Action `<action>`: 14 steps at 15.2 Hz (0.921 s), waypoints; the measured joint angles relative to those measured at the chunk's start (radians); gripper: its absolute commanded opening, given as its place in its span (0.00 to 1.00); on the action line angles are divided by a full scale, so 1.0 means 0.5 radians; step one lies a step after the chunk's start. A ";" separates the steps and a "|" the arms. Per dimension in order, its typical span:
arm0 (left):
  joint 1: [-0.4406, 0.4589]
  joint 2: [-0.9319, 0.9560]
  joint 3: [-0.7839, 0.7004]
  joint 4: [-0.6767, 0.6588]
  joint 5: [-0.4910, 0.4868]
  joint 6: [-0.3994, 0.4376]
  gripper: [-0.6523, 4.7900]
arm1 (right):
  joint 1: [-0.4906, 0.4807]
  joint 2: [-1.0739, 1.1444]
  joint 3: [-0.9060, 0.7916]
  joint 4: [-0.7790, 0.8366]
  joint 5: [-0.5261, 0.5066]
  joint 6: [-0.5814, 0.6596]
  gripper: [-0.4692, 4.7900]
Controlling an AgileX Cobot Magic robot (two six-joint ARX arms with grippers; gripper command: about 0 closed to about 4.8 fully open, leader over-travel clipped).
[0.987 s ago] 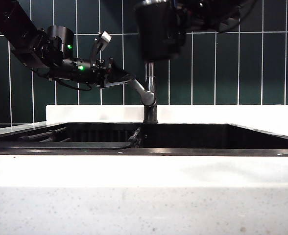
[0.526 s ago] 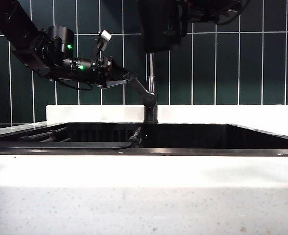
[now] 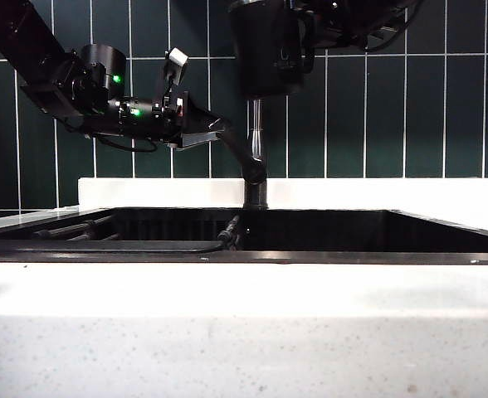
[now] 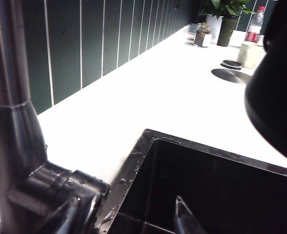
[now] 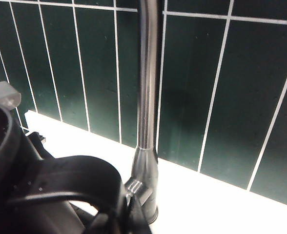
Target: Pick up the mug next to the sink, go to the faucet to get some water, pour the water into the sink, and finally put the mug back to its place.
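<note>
Above sink (image 3: 310, 236), R hand (image 3: 310, 25) grips mug (image 3: 265, 50); L hand (image 3: 196, 124) at faucet (image 3: 255, 157) lever.

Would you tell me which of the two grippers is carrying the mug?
The right gripper, in front of the faucet, holds the mug; the left gripper is at the lever.

A potted plant (image 4: 221, 7) and red-labelled bottle (image 4: 254, 29) stand on the white counter (image 4: 148, 92).

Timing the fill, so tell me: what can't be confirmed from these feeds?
- Spout of the faucet, any water: exterior view, behind the mug and past the top edge.
- Mug's fill level: no view shows it.
- Grip of the right claw: right wrist view, the mug's handle blocks it.
- Whether the left claw touches the lever: exterior too dark, left wrist view shows fingertips only at its bottom edge.
</note>
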State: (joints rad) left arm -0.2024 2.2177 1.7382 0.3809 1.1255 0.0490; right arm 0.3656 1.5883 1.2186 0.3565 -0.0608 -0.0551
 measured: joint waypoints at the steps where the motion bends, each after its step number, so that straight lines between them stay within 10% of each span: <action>1: 0.000 0.000 0.000 0.000 0.001 -0.004 0.57 | 0.001 0.000 0.000 -0.007 -0.001 0.000 0.13; 14: -0.021 -0.001 0.000 0.007 -0.085 -0.038 0.57 | 0.002 0.001 0.000 -0.072 -0.002 -0.002 0.13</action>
State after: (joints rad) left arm -0.2127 2.2173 1.7382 0.3843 1.0828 0.0299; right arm 0.3664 1.5887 1.2186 0.3206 -0.0616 -0.0563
